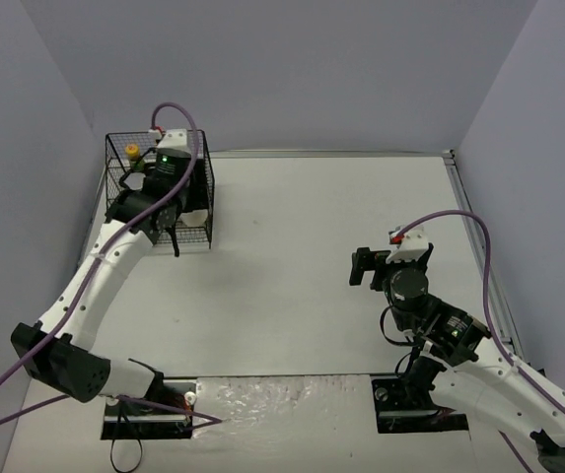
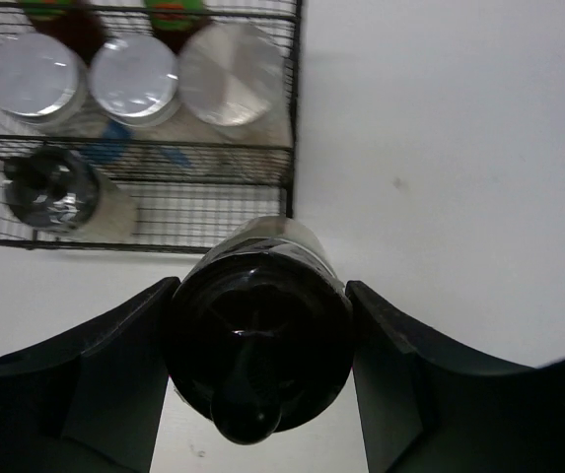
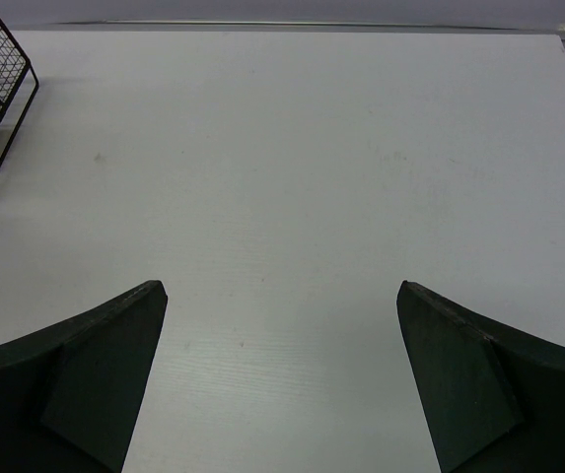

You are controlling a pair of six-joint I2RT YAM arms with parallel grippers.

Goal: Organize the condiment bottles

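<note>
White table [image 1: 312, 227], lilac walls. Rack [image 1: 209, 197] sits far left w/ three silver-lid jars [image 2: 134, 79], one black-lid jar [image 2: 50, 187] and two sauce bottles [image 2: 174, 12] at its back. L gripper [image 2: 260, 325] is clamped on the held jar [image 2: 260, 365], black lid, at rack's near-right corner; over the wire or just outside, can't tell. R gripper [image 3: 282, 374] is spread wide, empty, well apart. Held jar prob. rigid, light, smooth-sided, so slippery; grip across body below lid, keep upright.

Black wire rack [image 2: 295, 118]; silver-lidded jars [image 2: 231, 74]; black-lidded jar [image 2: 260, 345]; orange-capped bottle [image 1: 132, 151]; white table [image 2: 459, 148]
</note>
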